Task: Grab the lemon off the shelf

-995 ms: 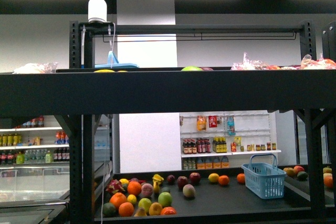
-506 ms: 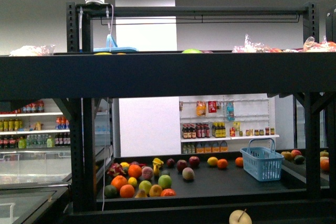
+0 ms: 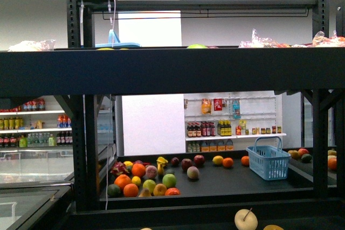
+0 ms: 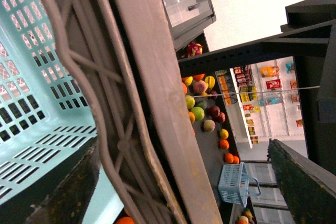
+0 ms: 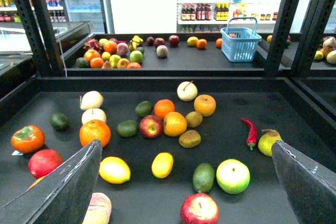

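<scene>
In the right wrist view the lemon (image 5: 115, 170) lies on the near dark deck of the black shelf (image 5: 157, 83), among several other fruits. My right gripper (image 5: 186, 145) hangs open above that deck, and the lemon sits just inside its one finger (image 5: 68, 187). An oblong yellow fruit (image 5: 162, 164) lies beside the lemon. My left gripper (image 4: 184, 145) is open with nothing in it, held close to a pale beam (image 4: 152, 103) and a light blue basket (image 4: 31, 103). Neither arm shows in the front view, where the shelf (image 3: 172, 71) fills the picture.
Round the lemon lie an orange (image 5: 95, 132), a red apple (image 5: 199, 209), a green apple (image 5: 233, 176), an avocado (image 5: 203, 177) and a red chilli (image 5: 250, 132). A farther deck holds more fruit and a blue basket (image 3: 268, 161). A cream apple (image 3: 246, 219) shows low in the front view.
The front view has shifted downward: the upper deck now stands higher in the picture, and the cream apple on the near deck has come into view at the bottom.
</scene>
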You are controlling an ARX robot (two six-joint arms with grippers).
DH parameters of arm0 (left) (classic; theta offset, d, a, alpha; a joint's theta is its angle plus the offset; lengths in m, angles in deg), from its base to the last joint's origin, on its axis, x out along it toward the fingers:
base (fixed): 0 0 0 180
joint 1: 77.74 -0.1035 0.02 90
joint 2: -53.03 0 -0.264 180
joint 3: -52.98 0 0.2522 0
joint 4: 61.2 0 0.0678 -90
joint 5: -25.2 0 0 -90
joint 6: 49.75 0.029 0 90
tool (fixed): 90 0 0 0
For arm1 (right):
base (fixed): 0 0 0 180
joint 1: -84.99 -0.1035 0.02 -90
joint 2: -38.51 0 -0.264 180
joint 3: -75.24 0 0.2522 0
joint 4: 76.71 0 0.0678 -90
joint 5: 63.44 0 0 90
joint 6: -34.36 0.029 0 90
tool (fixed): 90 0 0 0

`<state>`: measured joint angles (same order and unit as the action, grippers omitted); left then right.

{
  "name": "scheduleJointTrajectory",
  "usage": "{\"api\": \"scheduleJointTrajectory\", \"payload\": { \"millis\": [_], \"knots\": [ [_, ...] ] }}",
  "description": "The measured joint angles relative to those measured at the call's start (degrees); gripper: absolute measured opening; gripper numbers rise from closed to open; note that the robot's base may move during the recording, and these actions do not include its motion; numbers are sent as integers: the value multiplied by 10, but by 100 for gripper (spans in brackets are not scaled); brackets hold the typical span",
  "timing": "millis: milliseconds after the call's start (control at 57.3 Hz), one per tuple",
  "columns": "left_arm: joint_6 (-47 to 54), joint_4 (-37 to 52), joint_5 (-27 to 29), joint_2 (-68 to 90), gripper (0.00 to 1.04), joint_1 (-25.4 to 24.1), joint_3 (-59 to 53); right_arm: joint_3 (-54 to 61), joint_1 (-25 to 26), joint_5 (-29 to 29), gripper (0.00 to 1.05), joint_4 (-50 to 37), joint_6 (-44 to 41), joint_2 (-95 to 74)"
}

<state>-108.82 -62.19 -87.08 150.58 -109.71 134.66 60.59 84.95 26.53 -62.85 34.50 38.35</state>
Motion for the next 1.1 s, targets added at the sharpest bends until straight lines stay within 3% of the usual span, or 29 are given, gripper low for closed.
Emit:
{"api": "scheduleJointTrajectory", "payload": {
  "millis": [87, 209, 401, 733, 1099],
  "knots": [
    [0, 2, 3, 3, 69, 4, 4, 0, 0, 0, 97, 0, 0, 0],
    [0, 6, 7, 3, 36, 10, 4, 0, 0, 0, 97, 0, 0, 0],
    [-20, 6, -16, -16, 18, 10, -14, 0, 0, 0, 97, 0, 0, 0],
    [29, -19, -62, -151, 15, 57, -76, 0, 0, 0, 97, 0, 0, 0],
    [67, -58, -89, -257, 14, 246, -170, 0, 0, 0, 97, 0, 0, 0]
  ]
}}
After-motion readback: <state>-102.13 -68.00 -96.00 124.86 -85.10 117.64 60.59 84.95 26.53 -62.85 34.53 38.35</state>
